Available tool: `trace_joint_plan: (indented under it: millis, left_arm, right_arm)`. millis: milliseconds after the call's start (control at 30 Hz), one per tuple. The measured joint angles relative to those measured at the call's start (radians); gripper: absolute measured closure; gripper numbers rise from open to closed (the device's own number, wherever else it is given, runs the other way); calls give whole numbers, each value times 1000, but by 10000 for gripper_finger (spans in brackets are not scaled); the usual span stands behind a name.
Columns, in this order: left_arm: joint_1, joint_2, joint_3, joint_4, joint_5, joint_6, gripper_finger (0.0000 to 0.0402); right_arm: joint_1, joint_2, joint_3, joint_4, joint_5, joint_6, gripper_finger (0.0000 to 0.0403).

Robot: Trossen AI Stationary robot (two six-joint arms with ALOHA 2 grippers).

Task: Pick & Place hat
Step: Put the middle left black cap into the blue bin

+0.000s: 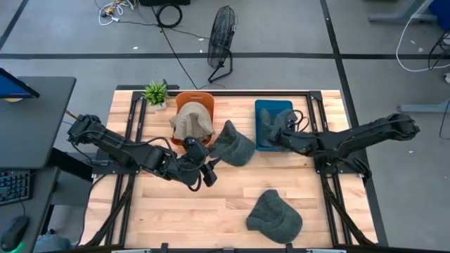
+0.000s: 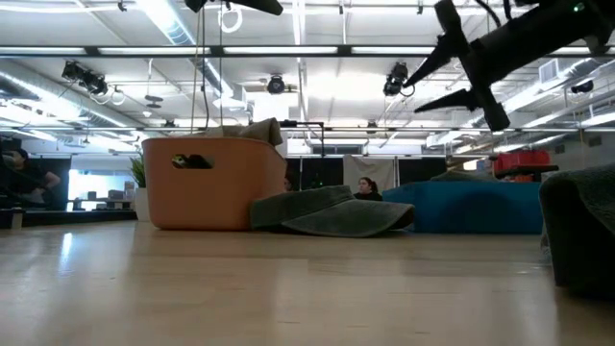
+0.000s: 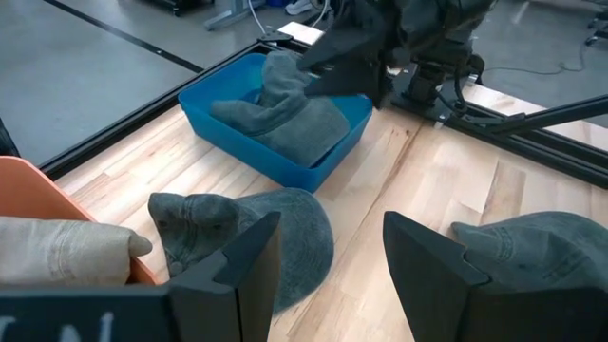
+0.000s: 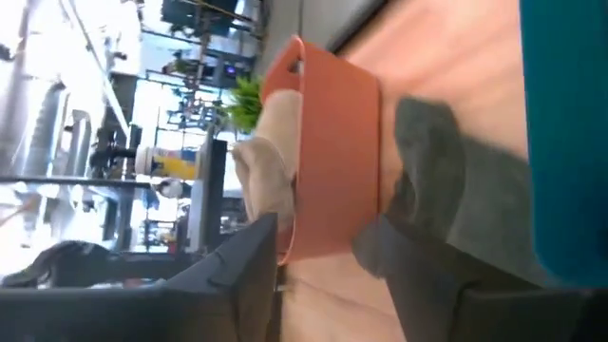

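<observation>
Left gripper [image 1: 202, 171] spread beside orange bin [image 1: 184, 100], right gripper [image 1: 275, 131] spread over blue tray [image 1: 261, 107], plant [image 1: 155, 92] behind

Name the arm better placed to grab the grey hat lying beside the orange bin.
Left. Its open end effector hangs close to that hat, while the right end effector is over the blue bin.

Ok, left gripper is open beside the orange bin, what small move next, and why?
Probably ease the left gripper forward and down onto the grey hat lying between the orange bin and blue bin. Its fingers are open and empty, and that hat sits just ahead in the left wrist view.
</observation>
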Motion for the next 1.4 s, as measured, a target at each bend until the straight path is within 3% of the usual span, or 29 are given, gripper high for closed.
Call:
trace_joint_plan:
  millis: [200, 367, 533, 700, 967, 1200, 1400]
  left_arm:
    - [0, 0, 0, 0, 1, 0, 213]
    - [0, 0, 0, 2, 2, 0, 213]
    - [0, 0, 0, 2, 2, 1, 213]
    - [7, 0, 0, 2, 2, 1, 213]
    - [24, 0, 0, 1, 1, 3, 213]
    - [42, 0, 0, 1, 1, 12, 213]
    - [47, 0, 0, 1, 1, 12, 213]
  right_arm:
    - [-32, -142, 1, -67, 2, -247, 288]
    - [-82, -272, 1, -381, 47, -277, 390]
    - [-135, -331, 1, -734, 103, -110, 394]
    - [-207, -328, 1, -902, 135, -52, 399]
    - [-393, -278, 1, -915, 137, -119, 401]
    - [-540, -154, 1, -731, -13, -358, 402]
    - [-587, -40, 1, -698, -47, -334, 402]
